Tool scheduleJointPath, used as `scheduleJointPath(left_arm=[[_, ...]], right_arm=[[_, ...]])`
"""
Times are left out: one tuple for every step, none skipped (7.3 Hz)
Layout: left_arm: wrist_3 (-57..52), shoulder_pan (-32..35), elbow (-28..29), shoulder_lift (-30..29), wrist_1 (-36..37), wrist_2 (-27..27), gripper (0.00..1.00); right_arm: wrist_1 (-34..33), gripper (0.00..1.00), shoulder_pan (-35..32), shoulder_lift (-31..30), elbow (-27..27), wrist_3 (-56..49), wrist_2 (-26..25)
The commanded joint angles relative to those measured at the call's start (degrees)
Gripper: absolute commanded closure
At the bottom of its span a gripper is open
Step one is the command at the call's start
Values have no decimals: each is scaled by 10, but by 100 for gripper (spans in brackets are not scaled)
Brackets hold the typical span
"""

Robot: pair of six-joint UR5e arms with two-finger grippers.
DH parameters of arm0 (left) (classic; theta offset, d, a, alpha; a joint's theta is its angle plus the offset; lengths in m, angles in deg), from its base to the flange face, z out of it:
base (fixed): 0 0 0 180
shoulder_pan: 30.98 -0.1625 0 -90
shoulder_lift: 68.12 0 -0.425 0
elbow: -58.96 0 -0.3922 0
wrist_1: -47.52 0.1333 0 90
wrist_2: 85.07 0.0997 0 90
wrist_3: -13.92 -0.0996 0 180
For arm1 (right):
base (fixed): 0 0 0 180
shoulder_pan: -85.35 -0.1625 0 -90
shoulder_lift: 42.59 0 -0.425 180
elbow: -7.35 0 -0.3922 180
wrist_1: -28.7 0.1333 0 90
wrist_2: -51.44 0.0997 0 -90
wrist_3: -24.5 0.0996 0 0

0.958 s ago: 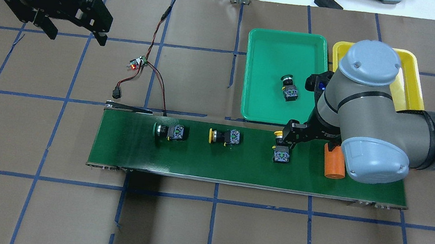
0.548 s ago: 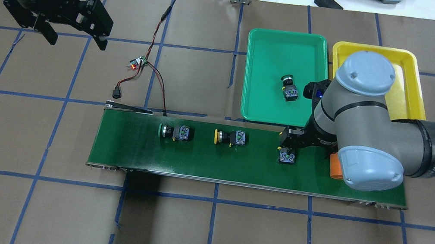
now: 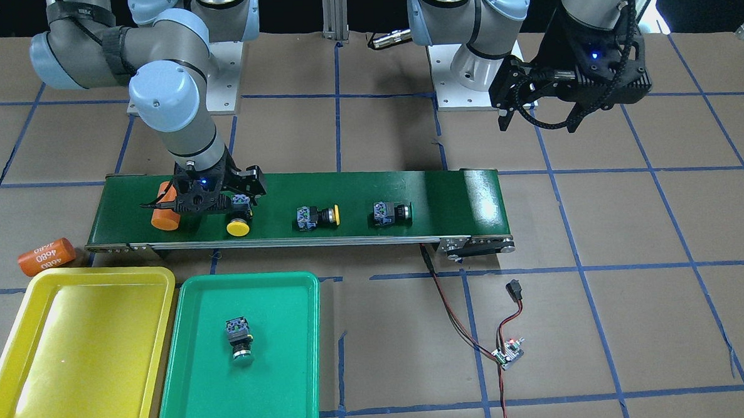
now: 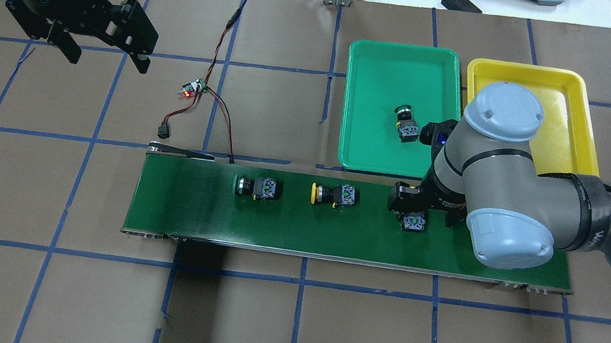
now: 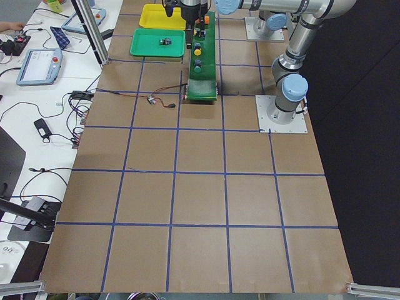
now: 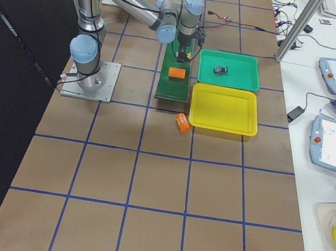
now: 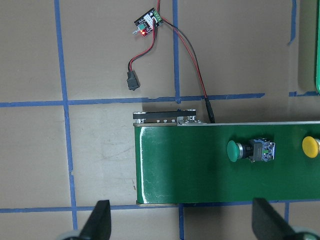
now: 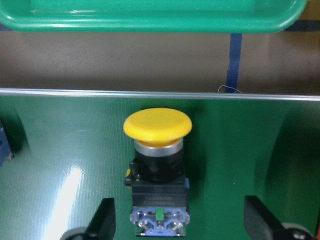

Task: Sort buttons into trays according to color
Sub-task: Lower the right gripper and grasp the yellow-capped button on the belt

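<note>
The right hand point(image 8: 181, 220) is held low over the conveyor belt point(image 4: 272, 227) near the belt's robot-right end, its fingers spread wide to either side of a yellow button point(image 8: 157, 150) that lies on its side on the belt and is not yet gripped. A slip is judged the chief risk: if the fingers are closed off-centre, the round-capped button could be rolled or pushed along the belt rather than caught. The orange cylinder point(image 3: 163, 212) lying on the belt just beside that hand could also be knocked. As the belt is running, the button could be carried out from between the fingers. A wrong drop is possible too, since the green tray point(image 4: 365, 144) lies just past the belt's far edge, next to the yellow tray point(image 4: 573, 109). The left hand point(image 4: 107, 51) is held wide apart, gripping nothing, well off the belt's other end. Four buttons are counted: two yellow, both on the belt, the second point(image 4: 332, 195) at mid-belt; two green, one point(image 4: 258, 187) on the belt and one point(image 4: 406, 125) in the green tray. Two trays and two orange cylinders are counted, the second cylinder point(image 3: 46, 256) on the surface off the belt's end.
</note>
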Motion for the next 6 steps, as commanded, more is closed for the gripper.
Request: scheduleJointPath(left_arm=[[-2, 0, -1, 0, 0, 0, 0], [-2, 0, -1, 0, 0, 0, 0], [-2, 0, -2, 0, 0, 0, 0], [-2, 0, -2, 0, 0, 0, 0], [-2, 0, -2, 0, 0, 0, 0], [-2, 0, -2, 0, 0, 0, 0]], right_arm=[[-16, 29, 0, 2, -13, -3, -3], [-16, 58, 0, 2, -12, -5, -6], [-16, 78, 3, 3, -11, -7, -8], [-14, 87, 4, 3, -9, -8, -10], [-13, 87, 8, 3, 2, -11, -12], [-13, 87, 14, 4, 27, -20, -12]])
